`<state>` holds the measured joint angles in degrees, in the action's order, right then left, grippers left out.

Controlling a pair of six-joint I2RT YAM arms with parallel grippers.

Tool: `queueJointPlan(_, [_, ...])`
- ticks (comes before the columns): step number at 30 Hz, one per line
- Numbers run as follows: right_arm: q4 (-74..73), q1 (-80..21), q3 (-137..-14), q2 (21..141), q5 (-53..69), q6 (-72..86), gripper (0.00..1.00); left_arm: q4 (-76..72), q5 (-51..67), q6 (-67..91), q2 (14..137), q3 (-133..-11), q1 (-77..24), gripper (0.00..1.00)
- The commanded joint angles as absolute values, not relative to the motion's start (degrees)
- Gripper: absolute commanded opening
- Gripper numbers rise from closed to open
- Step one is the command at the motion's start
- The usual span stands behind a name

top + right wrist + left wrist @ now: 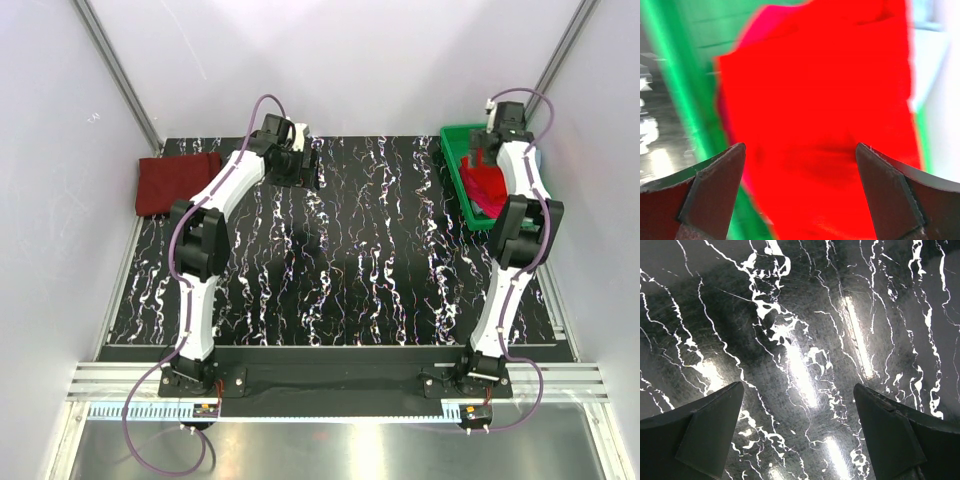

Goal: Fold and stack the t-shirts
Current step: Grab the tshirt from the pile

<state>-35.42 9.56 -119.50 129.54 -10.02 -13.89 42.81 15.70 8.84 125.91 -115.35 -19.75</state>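
Observation:
A dark maroon t-shirt (177, 182) lies folded at the far left of the table. A bright red t-shirt (485, 186) lies crumpled in the green tray (457, 152) at the far right, and it fills the right wrist view (815, 115), with a strip of magenta-pink cloth (754, 31) at its upper left edge. My right gripper (800, 157) is open and empty just above the red shirt; in the top view it (484, 150) hangs over the tray. My left gripper (799, 395) is open and empty above bare table; in the top view it (303, 165) is at the far middle-left. The pale grey-blue shirt is partly in view in the tray, at the upper right of the right wrist view.
The table (330, 250) is black with white marbling. White walls close in the left, far and right sides. The tray's green wall (675, 85) stands left of the red shirt in the right wrist view.

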Motion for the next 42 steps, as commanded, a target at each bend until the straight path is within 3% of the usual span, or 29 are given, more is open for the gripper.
queueJointPlan(1, [-33.05,11.42,-119.88,128.93,-13.79,-15.99,0.98,41.48,14.5,8.26,124.45,-114.96,-19.69,0.99])
queueJointPlan(7, [-33.05,12.74,-118.57,129.81,-13.8,-17.75,0.88,41.57,13.89,8.0,124.45,-115.31,-19.78,0.99])
queueJointPlan(10, [-33.13,12.74,-117.95,129.99,-13.54,-17.84,0.68,41.57,13.89,7.91,124.28,-115.4,-19.86,0.99])
queueJointPlan(11, [-32.96,12.83,-118.12,129.99,-13.54,-17.67,0.5,41.66,13.8,7.91,124.28,-115.49,-19.95,0.99])
queueJointPlan(14, [-33.31,12.83,-118.74,129.64,-12.92,-16.62,0.23,41.75,13.71,7.82,124.1,-115.31,-19.95,0.99])
queueJointPlan(15, [-33.66,12.83,-119.09,129.29,-12.57,-16.26,0.07,41.75,13.62,7.82,124.1,-115.31,-19.95,0.99])
queueJointPlan(16, [-34.36,12.83,-119.87,129.11,-11.7,-15.48,0.0,41.75,13.54,7.74,124.19,-115.23,-20.04,0.99])
queueJointPlan(23, [-37.61,12.66,-122.95,124.37,-4.59,-10.64,0.0,41.92,9.68,6.86,124.37,-116.37,-19.86,0.98])
queueJointPlan(26, [-39.99,11.96,-125.41,120.95,4.2,-9.32,0.0,41.84,7.66,6.33,124.02,-117.77,-19.25,0.97])
queueJointPlan(32, [-42.36,6.79,-125.42,114.0,15.28,-7.91,0.0,41.14,-3.86,4.4,123.84,-121.99,-15.49,0.99])
queueJointPlan(42, [-42.45,0.26,-124.36,107.4,21.7,-6.42,0.0,41.14,-1.84,3.61,121.12,-122.17,-6.51,0.99])
